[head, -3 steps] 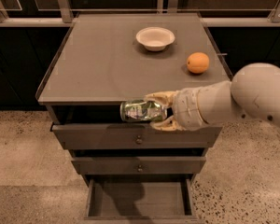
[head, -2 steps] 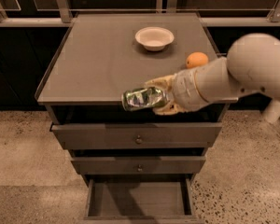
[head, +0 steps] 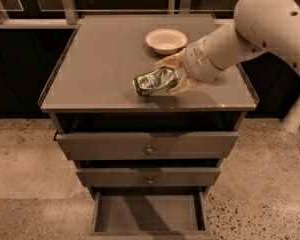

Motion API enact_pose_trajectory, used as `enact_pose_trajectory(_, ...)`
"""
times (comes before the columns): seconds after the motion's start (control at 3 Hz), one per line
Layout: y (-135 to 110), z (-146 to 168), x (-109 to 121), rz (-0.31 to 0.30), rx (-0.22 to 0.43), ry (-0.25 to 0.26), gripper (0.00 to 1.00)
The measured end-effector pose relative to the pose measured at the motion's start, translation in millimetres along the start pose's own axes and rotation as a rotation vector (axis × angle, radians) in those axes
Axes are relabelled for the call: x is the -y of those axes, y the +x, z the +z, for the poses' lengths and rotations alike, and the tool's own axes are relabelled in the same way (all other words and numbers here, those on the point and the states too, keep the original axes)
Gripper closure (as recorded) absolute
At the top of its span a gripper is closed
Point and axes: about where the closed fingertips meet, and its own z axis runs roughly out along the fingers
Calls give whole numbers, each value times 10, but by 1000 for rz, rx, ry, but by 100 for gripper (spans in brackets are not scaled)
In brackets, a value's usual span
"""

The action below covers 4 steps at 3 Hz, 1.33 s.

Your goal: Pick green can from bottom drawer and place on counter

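Note:
My gripper (head: 171, 74) is shut on the green can (head: 154, 81), holding it on its side just above the front part of the counter (head: 100, 59). The can's dark green end points left toward the camera side. The white arm reaches in from the upper right. The bottom drawer (head: 149, 215) is pulled out below, and its flat floor shows bare. The orange fruit is hidden behind my arm.
A white bowl (head: 166, 40) sits on the counter behind the gripper. The two upper drawers (head: 148, 146) with small round knobs stand slightly open. Dark cabinets and a rail run along the back; speckled floor lies on both sides.
The gripper has lifted the can from in front of the top drawer up and over the counter's front edge, toward the middle of the counter. The arm now covers the orange fruit.

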Motion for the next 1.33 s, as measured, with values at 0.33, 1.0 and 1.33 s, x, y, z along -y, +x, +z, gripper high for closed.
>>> enact_pose_trajectory(0.33,157,107,1,32,33,7,100)
enact_pose_trajectory(1.0,172,124,-4,35,36,7,60)
enact_pose_trajectory(1.33,171,124,-4,35,36,7,36)
